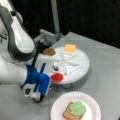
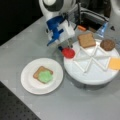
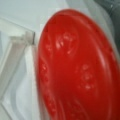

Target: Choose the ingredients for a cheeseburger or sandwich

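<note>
Filling almost the whole wrist view, the red tomato disc point(image 3: 77, 67) is seen as a glossy, domed red piece with small raised bumps on its face. In both front views it sits at the rim of the white divided tray point(image 1: 82, 66), at the edge nearest the gripper point(image 1: 53, 72), which is placed right against it; whether the jaws are open or closed on it cannot be told. No fingertips are made out clearly behind the blue and white gripper body.

On the tray, a yellow cheese square point(image 1: 70, 48) and a dark-brown round patty point(image 1: 49, 51) are laid at the rim. In a front view a brown square bread slice point(image 2: 86, 40) is also seen on the tray, beside the patty.

On the white round plate point(image 2: 26, 78), set on the grey table point(image 2: 30, 47) just beside the tray, a second bread slice point(image 2: 38, 71) is laid flat, and a green lettuce blob point(image 2: 45, 76) is rested on top of it, covering part of the bread.

No brand, label or readable writing is seen.
</note>
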### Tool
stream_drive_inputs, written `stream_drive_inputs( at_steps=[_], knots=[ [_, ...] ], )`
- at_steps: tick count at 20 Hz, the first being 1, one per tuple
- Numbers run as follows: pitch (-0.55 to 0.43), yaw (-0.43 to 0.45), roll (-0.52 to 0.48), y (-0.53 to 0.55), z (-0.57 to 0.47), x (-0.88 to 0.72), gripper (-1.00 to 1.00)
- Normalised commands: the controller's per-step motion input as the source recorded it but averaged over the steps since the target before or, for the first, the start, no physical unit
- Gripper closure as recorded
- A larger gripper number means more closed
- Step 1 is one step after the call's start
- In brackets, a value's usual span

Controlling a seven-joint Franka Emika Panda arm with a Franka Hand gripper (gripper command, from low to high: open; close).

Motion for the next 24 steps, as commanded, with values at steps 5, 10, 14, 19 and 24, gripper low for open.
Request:
stream_drive_inputs(
  at_steps=[5, 10, 14, 19, 24],
  knots=[
    [-0.083, 0.051, 0.220, -0.13, -0.02, 0.13, -1.00],
    [-0.074, 0.046, 0.203, -0.11, -0.01, 0.13, -1.00],
    [-0.062, 0.036, 0.181, -0.09, 0.00, 0.13, -1.00],
    [-0.049, 0.030, 0.151, -0.09, 0.00, 0.15, 1.00],
    [-0.033, 0.035, 0.114, -0.08, -0.02, 0.19, 1.00]
  ],
)
